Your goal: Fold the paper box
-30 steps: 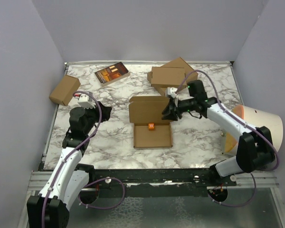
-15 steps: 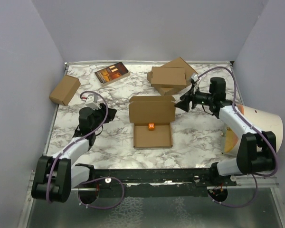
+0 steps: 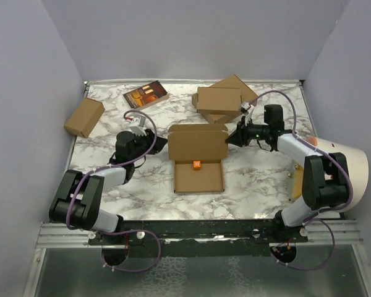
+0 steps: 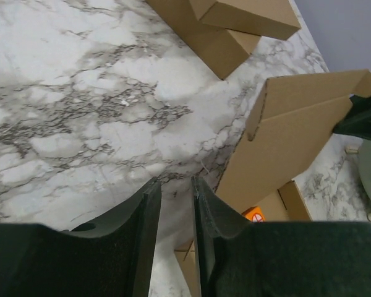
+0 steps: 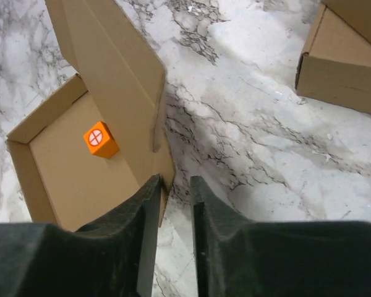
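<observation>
Cardboard paper box (image 3: 199, 176) has its sides up; the lid (image 3: 198, 143) stands unclosed. Beside the lid, left hand (image 4: 175, 184) and right hand (image 5: 175, 181) are narrow, empty.

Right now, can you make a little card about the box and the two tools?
paper box: open on the marble table, lid standing up
inside: one small orange cube
left tool: left of the lid, slightly open, empty
right tool: at the lid's right edge, grip unclear
elsewhere: two stacked boxes, a book, a small carton
</observation>
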Motion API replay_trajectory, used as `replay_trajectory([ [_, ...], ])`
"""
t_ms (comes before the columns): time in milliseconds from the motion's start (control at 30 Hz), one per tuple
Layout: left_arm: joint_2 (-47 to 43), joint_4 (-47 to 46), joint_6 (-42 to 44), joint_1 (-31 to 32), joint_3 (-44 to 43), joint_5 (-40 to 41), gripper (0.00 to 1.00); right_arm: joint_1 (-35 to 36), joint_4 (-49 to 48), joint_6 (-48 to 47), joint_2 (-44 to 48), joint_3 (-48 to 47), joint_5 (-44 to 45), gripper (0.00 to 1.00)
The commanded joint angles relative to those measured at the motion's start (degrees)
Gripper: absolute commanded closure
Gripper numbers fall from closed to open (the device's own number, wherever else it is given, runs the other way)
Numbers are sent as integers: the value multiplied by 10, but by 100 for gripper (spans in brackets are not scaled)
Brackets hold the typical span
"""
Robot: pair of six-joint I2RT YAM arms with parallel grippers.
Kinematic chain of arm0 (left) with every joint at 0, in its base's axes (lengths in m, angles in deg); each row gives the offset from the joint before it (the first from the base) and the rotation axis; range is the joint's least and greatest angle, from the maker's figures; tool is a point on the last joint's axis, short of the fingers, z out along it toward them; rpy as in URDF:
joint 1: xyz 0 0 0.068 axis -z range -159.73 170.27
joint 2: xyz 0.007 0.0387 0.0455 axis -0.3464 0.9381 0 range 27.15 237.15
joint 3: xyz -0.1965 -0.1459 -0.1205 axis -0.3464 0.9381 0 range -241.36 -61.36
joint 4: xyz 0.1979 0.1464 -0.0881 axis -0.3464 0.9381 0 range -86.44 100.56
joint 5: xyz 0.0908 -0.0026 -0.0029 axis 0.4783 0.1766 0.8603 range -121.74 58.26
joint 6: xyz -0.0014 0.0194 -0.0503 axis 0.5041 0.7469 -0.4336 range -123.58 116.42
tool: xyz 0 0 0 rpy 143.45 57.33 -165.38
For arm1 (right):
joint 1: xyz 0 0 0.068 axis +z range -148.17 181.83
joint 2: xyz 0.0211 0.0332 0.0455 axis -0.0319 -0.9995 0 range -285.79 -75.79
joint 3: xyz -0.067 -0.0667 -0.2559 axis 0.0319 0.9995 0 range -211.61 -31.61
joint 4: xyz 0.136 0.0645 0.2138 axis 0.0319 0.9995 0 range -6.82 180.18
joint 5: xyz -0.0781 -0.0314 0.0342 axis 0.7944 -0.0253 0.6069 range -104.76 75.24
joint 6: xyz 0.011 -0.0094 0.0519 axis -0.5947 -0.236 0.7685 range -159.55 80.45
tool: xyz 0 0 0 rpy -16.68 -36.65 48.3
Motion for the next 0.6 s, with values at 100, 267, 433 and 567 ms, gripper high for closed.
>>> replay_trajectory([
  [100,-4,-8,58,49,-13,-35,71,21,-2,-13,-4,-17,-5,89],
  [267,-26,15,66,65,-13,-33,72,22,-20,-2,15,-6,3,97],
  [433,-64,54,56,66,-5,15,68,21,-47,4,44,16,16,99],
  [567,-118,120,63,66,-2,81,60,22,-66,1,65,32,15,99],
])
